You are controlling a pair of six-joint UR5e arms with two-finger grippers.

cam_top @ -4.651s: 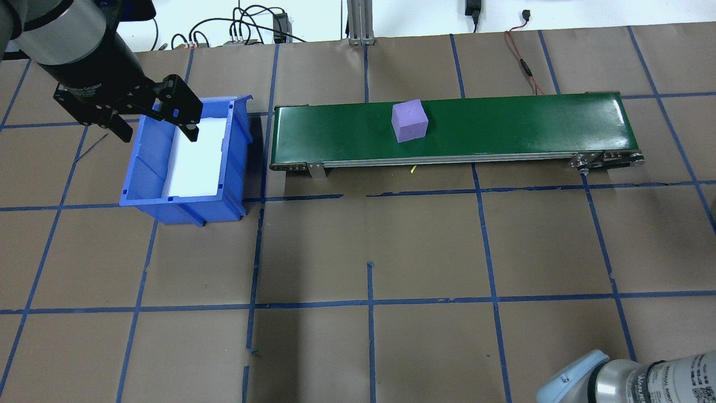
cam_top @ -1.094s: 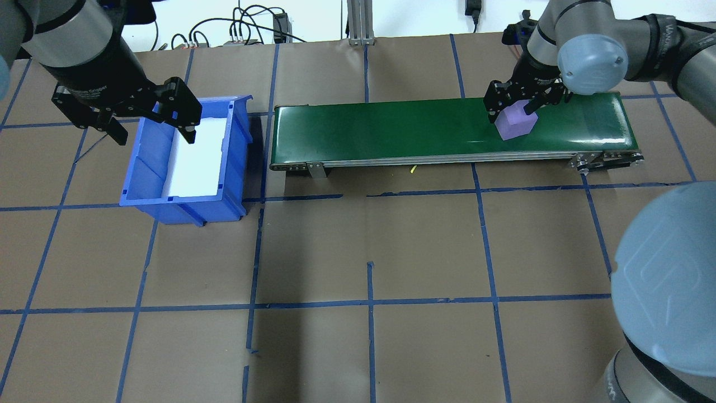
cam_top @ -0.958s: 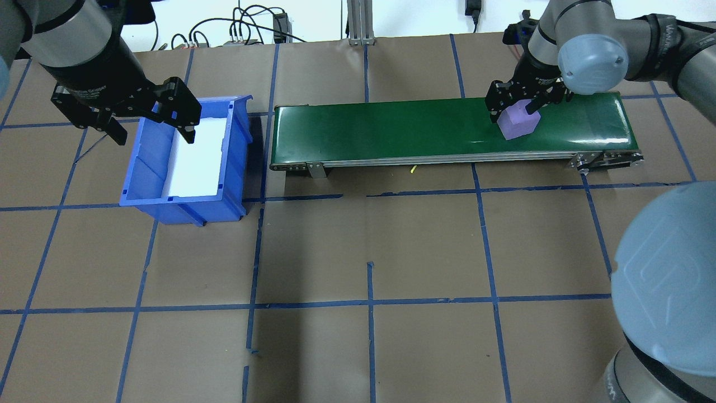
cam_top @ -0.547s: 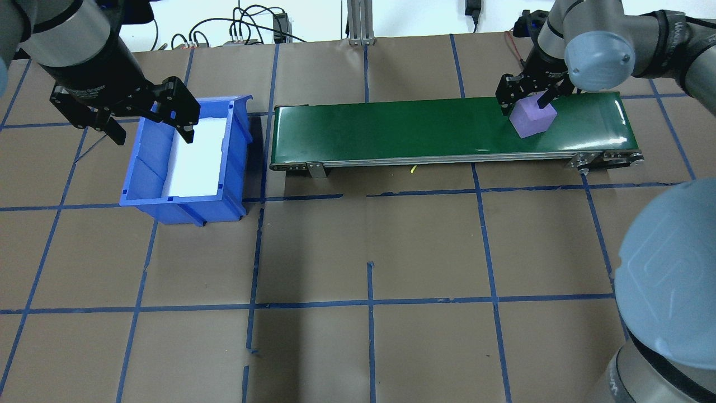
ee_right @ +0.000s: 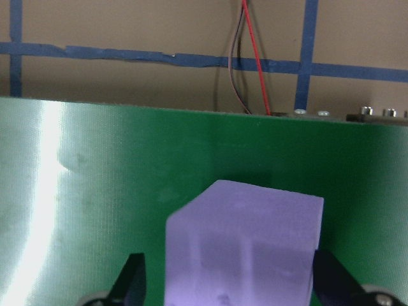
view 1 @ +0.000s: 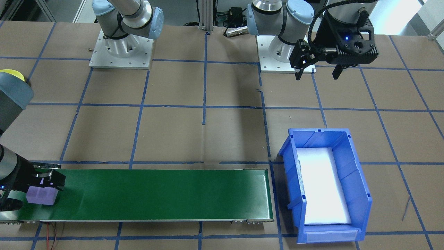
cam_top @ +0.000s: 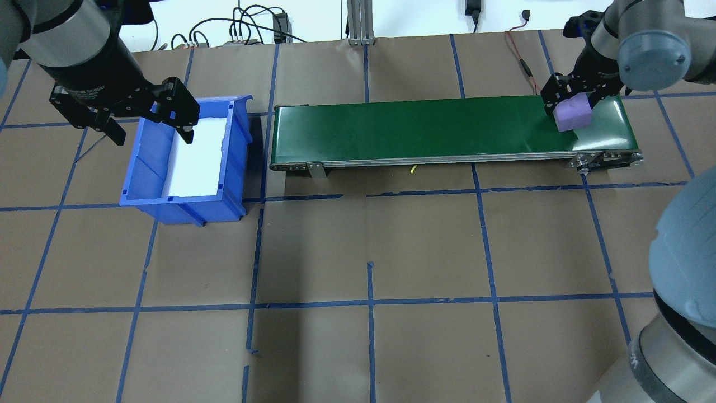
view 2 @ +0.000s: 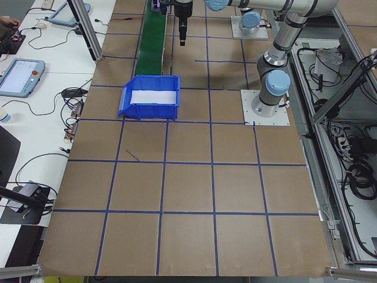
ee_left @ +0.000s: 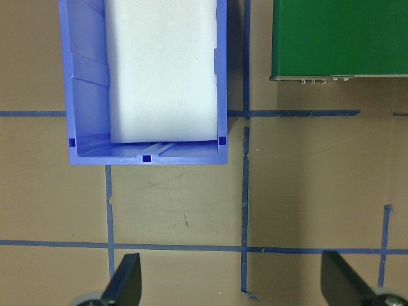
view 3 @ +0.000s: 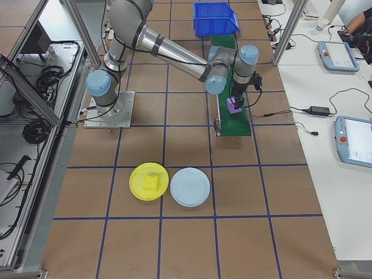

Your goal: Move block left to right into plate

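The purple foam block [cam_top: 573, 112] sits near the right end of the green conveyor belt [cam_top: 419, 126]. My right gripper [cam_top: 573, 101] straddles it from above. In the right wrist view its fingers [ee_right: 131, 280] stand wide on either side of the block [ee_right: 245, 248], with a small gap on the left, so it is open. The lime-yellow plate [view 3: 149, 181] lies on the table off the belt's right end, with a yellow cube in it. My left gripper [cam_top: 154, 133] hangs open and empty high above the table by the near right corner of the blue bin [cam_top: 151, 173].
A pale blue plate [view 3: 189, 186] lies beside the yellow one. The blue bin [view 1: 350, 166] holds a white foam liner and stands just off the belt's left end. Cables run along the table's far edge. My right arm's elbow [cam_top: 688, 268] looms at the lower right.
The block has travelled right along the belt almost to its end. My right gripper came in and kept pace over it. The left gripper stayed put.
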